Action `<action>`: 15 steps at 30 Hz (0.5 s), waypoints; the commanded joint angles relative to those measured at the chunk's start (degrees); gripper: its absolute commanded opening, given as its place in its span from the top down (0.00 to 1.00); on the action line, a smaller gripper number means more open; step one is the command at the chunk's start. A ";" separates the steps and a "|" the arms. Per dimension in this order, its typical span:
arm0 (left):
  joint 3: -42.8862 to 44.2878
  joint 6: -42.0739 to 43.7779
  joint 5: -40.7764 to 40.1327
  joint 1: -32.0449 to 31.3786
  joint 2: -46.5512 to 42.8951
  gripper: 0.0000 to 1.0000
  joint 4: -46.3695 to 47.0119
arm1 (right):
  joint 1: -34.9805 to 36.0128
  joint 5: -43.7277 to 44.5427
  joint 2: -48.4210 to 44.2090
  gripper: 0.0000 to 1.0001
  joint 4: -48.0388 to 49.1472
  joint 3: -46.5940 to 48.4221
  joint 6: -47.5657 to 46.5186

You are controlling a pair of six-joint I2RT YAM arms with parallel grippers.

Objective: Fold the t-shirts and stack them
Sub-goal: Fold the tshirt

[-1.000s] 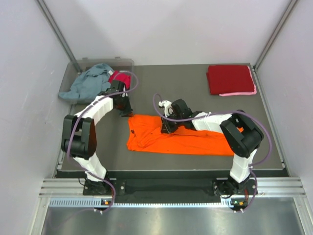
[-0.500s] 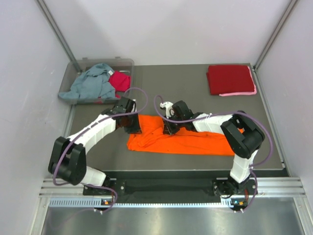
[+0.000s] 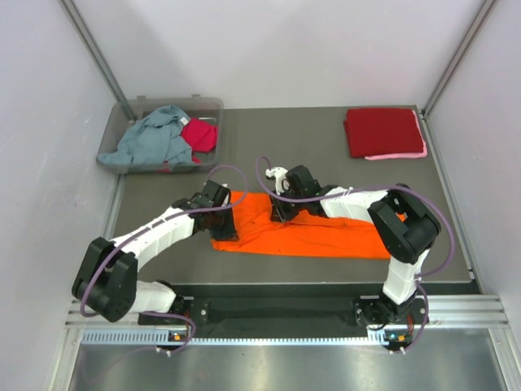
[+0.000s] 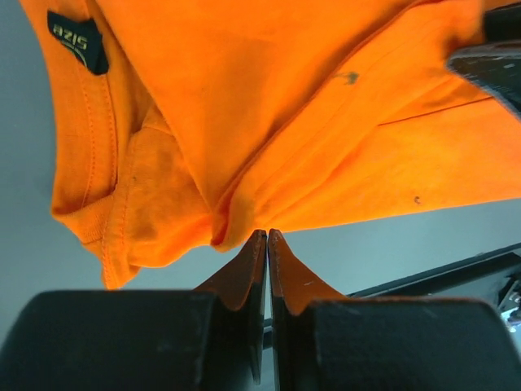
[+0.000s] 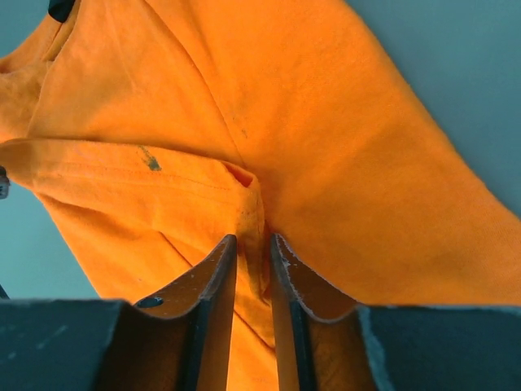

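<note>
The orange t-shirt (image 3: 301,236) is soft, matt knit cloth, creased, with stitched hems and a black woven label (image 4: 77,39). The grey-blue tee (image 3: 151,140), magenta tee (image 3: 201,133), dark red tee (image 3: 383,130) and pink tee (image 3: 399,155) look equally matt cloth. The bin (image 3: 213,110) is clear, slightly glossy plastic. The table (image 3: 326,155) is smooth, matt dark grey. The rail (image 3: 106,312) is pale, ribbed metal. The left gripper (image 4: 267,236) has smooth, faintly shiny fingers (image 4: 297,277) on matt black blocks.

Far right: pink tee (image 3: 399,155) shows only a sliver under dark red tee (image 3: 383,130). Far left: magenta tee (image 3: 202,133) partly under grey-blue tee (image 3: 151,140). Centre: right arm (image 3: 352,204) covers middle of orange tee (image 3: 309,241).
</note>
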 commanded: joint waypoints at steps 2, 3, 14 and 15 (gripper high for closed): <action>-2.69 -1.44 0.21 -0.38 -0.97 0.92 5.77 | -0.77 0.15 -0.16 0.79 0.75 1.62 -0.72; -3.48 -1.44 -0.23 -0.65 -0.62 0.92 6.13 | -0.85 0.15 -0.16 0.80 0.75 1.44 -0.72; -4.19 -0.21 -12.35 -0.74 3.43 0.94 1.83 | -2.52 1.03 0.54 0.99 -1.44 0.91 -2.30; -4.19 -0.12 -12.97 -0.74 3.34 0.94 1.22 | -2.61 1.29 0.71 0.99 -1.79 1.00 -2.22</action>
